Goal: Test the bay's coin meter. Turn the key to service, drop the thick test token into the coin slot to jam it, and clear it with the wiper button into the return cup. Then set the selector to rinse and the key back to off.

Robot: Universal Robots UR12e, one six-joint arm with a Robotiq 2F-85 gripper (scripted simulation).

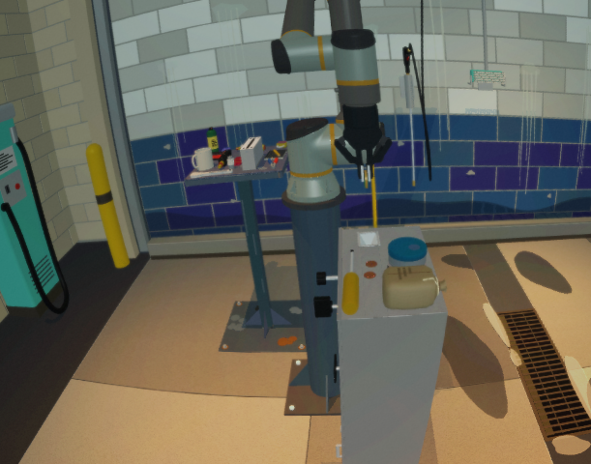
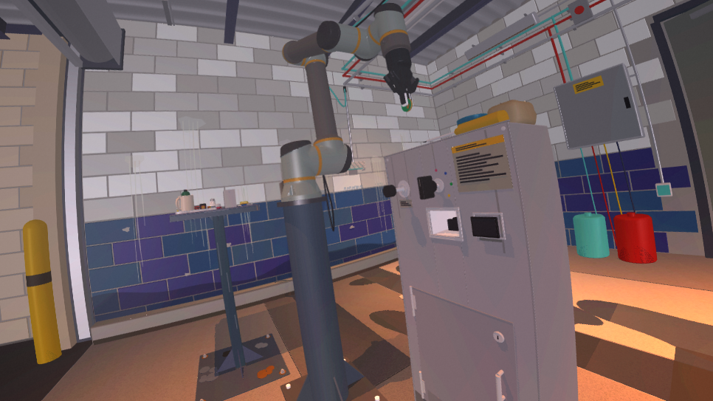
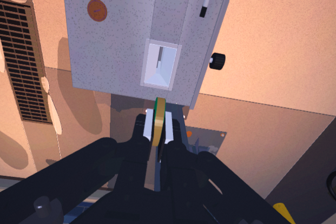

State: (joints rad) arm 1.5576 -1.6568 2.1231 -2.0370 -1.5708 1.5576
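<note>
The thick test token (image 3: 159,119), a yellow disc with a green rim, stands on edge in my closed gripper (image 3: 158,127), well above the grey meter cabinet (image 1: 390,324). The funnel-shaped coin slot (image 3: 160,65) sits in the cabinet's top near its back edge, a little ahead of the token in the wrist camera. From the side, the gripper (image 1: 366,172) hangs high over the slot (image 1: 368,238). On the cabinet's front are the key (image 2: 389,191), the black selector knob (image 2: 427,187), and the return cup opening (image 2: 445,224).
A blue-lidded tub (image 1: 407,251) and a tan canister (image 1: 411,285) stand on the cabinet top, with a yellow-handled tool (image 1: 350,291) and two copper discs (image 1: 370,269). A cluttered pedestal table (image 1: 238,162) stands behind the arm's post. A floor drain grate (image 1: 545,372) lies to the right.
</note>
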